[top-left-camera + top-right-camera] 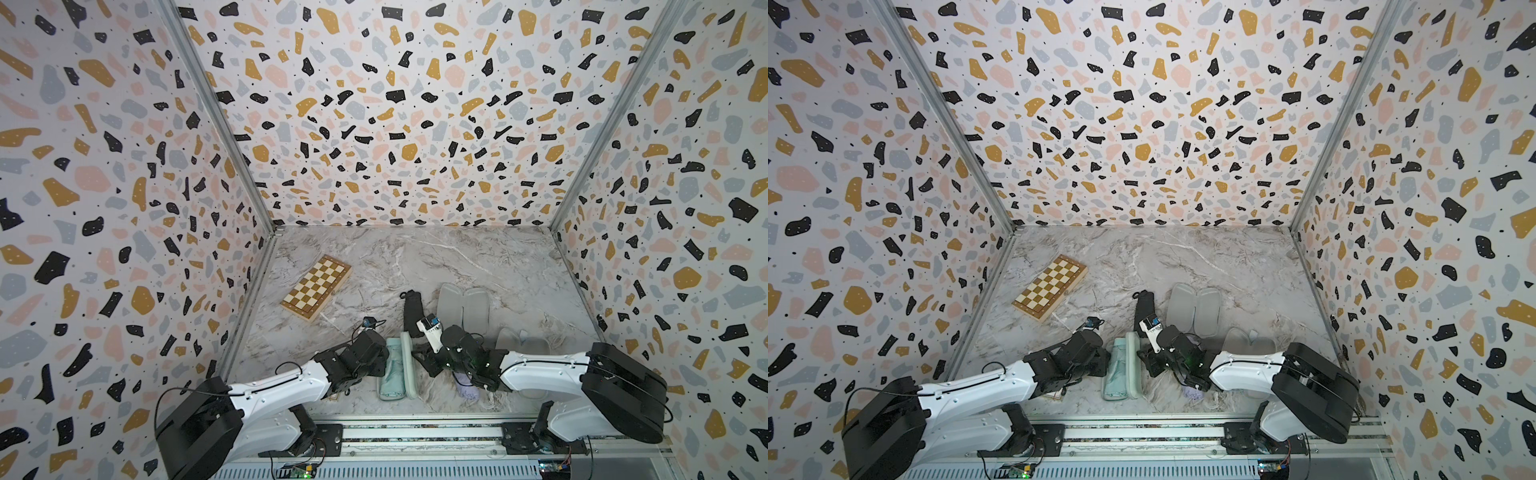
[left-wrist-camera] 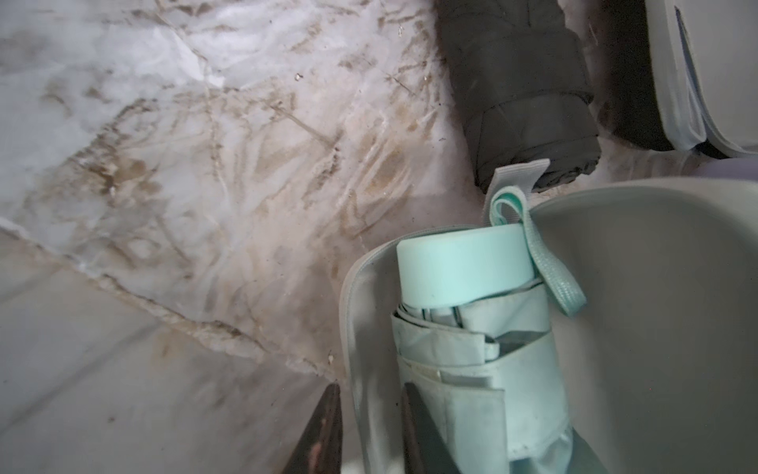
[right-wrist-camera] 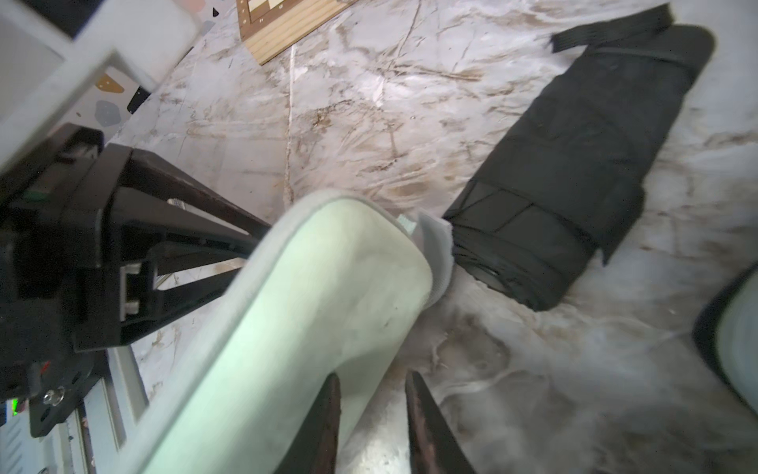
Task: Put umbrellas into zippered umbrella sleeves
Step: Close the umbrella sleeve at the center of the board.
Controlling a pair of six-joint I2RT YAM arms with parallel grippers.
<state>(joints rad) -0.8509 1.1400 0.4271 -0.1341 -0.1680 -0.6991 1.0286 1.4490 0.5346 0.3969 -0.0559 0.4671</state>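
Note:
The mint green umbrella point(image 1: 392, 368) point(image 2: 471, 349) lies in the base of the mint green sleeve point(image 1: 409, 374) point(image 2: 365, 328), whose lid stands raised beside it point(image 3: 307, 307). My left gripper point(image 2: 371, 388) point(image 1: 384, 363) is shut on the base's side wall, one finger outside and one inside against the umbrella. My right gripper point(image 3: 373, 375) point(image 1: 417, 355) is on the lid's outer side, jaws slightly apart, one finger against the shell. The black umbrella point(image 1: 411, 309) point(image 3: 574, 164) lies just behind. The lilac umbrella point(image 1: 467, 390) shows partly under the right arm.
Two more sleeves lie open with grey lining up, one at the back right point(image 1: 463, 307) and one under the right arm point(image 1: 525, 345). A wooden chessboard box point(image 1: 316, 286) lies at the back left. Patterned walls enclose the marble table point(image 1: 415, 257) on three sides.

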